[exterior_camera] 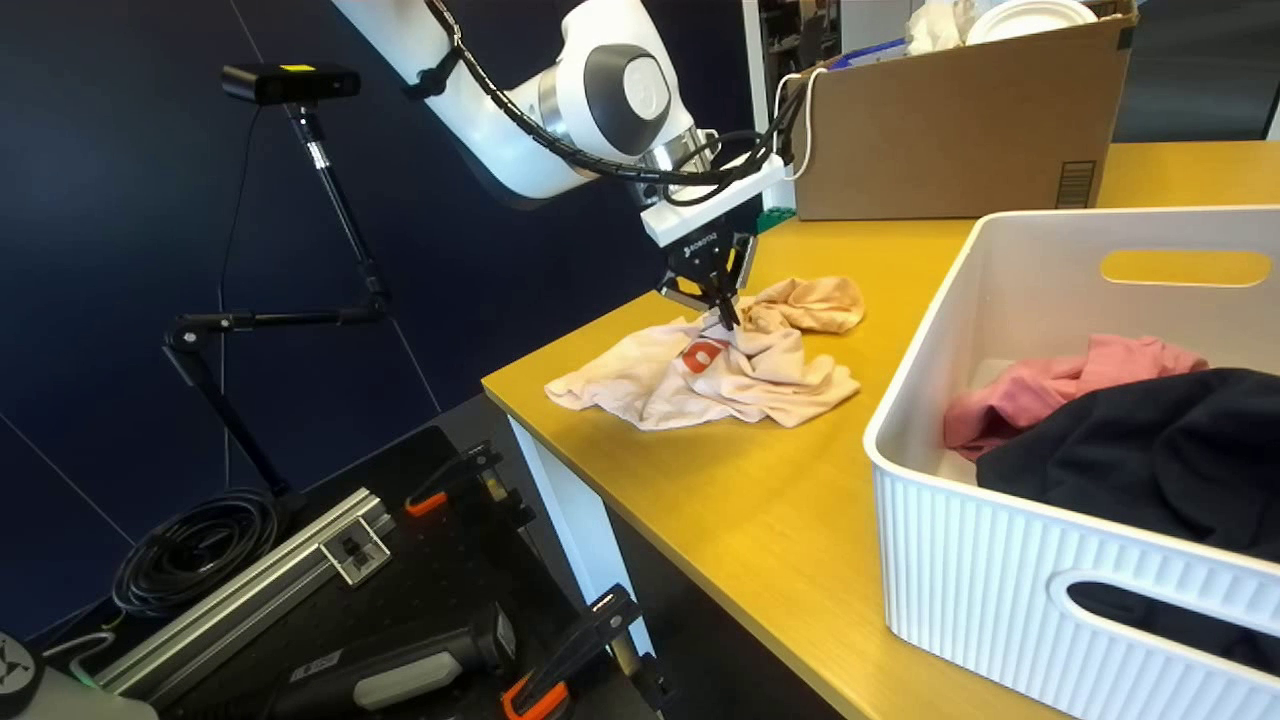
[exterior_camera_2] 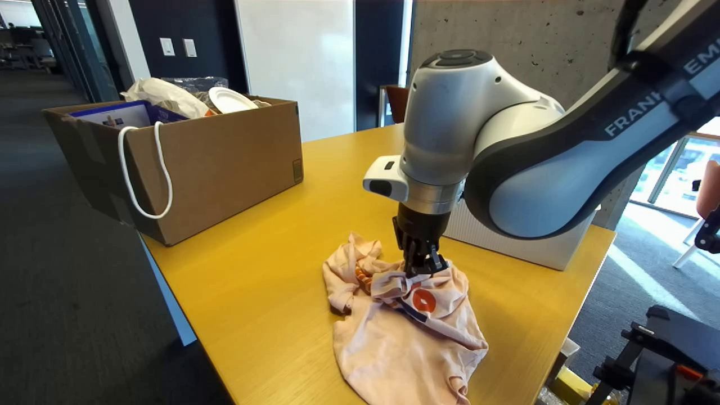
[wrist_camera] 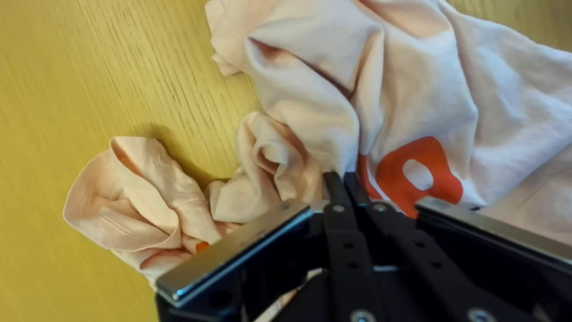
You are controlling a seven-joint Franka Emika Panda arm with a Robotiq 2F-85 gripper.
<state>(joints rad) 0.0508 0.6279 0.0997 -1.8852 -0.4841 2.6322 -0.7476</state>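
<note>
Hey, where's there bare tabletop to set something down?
Bare yellow table lies between the cardboard box and the pale pink garment, plus, more narrowly, between garment and white bin. It's crowded beneath the jaws, where the garment bunches.

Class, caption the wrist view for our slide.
Closed gripper touching a crumpled pink cloth with red print, on a yellow table.

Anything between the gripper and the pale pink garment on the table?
Nothing visible: the wrist view shows the gripper with its tips right at the rumpled pale pink garment, beside its orange print.
</note>
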